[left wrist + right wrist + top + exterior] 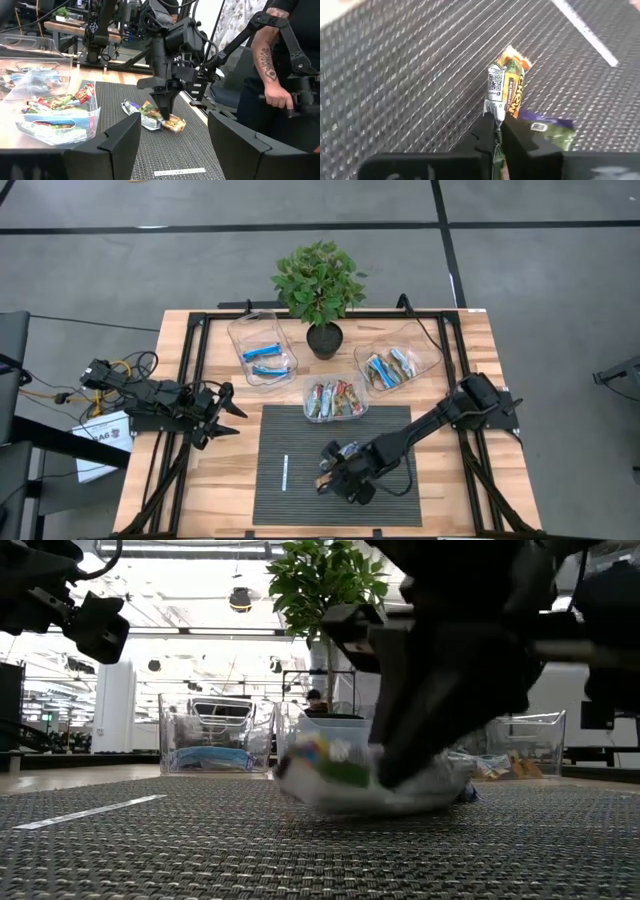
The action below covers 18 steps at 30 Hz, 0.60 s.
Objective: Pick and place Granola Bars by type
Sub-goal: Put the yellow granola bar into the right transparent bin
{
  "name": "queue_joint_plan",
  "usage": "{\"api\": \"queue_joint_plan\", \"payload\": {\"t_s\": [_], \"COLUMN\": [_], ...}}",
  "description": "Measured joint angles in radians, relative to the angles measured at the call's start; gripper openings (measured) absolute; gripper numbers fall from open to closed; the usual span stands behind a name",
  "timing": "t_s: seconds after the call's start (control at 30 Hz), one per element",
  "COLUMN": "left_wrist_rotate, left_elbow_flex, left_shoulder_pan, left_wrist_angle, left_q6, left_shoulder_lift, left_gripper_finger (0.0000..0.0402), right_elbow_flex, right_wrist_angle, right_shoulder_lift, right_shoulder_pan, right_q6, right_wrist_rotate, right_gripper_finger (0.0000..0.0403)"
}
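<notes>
Covering the wooden table (470,340), a ribbed grey mat (300,435).

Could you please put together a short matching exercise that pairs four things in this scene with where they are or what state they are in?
Things:
1. right gripper
2. left gripper
3. white stick
4. potted plant

Places or states:
A. lying on the dark mat, left of the working arm
B. standing at the table's far edge, between two clear tubs
C. shut on a green-and-gold granola bar on the mat
D. open, hovering over the table's left side

Pairs: 1-C, 2-D, 3-A, 4-B
</notes>
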State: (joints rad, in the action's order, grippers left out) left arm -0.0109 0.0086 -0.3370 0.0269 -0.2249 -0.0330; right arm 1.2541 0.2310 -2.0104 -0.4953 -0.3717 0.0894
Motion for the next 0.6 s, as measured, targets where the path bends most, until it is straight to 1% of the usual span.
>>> {"api": "queue_joint_plan", "payload": {"t_s": [0.27, 0.6], "left_wrist_rotate": [0.000, 0.000], "left_elbow_flex": [0.000, 0.000], "left_shoulder_pan": [0.000, 0.000], "left_wrist_angle": [0.000, 0.000], "left_q6": [-0.003, 0.000], "left_shoulder_lift": [0.000, 0.000], "left_gripper_finger": [0.0224, 0.0224], "right_elbow_flex": [0.001, 0.001], "right_wrist_angle": [-0.003, -0.007], "right_shoulder_lift": [0.115, 0.274], "right_shoulder_pan": [0.014, 0.085], "right_q6": [0.129, 0.318], "right_wrist_rotate": [-0.006, -0.013], "right_gripper_finger": [0.0012, 0.0011]}}
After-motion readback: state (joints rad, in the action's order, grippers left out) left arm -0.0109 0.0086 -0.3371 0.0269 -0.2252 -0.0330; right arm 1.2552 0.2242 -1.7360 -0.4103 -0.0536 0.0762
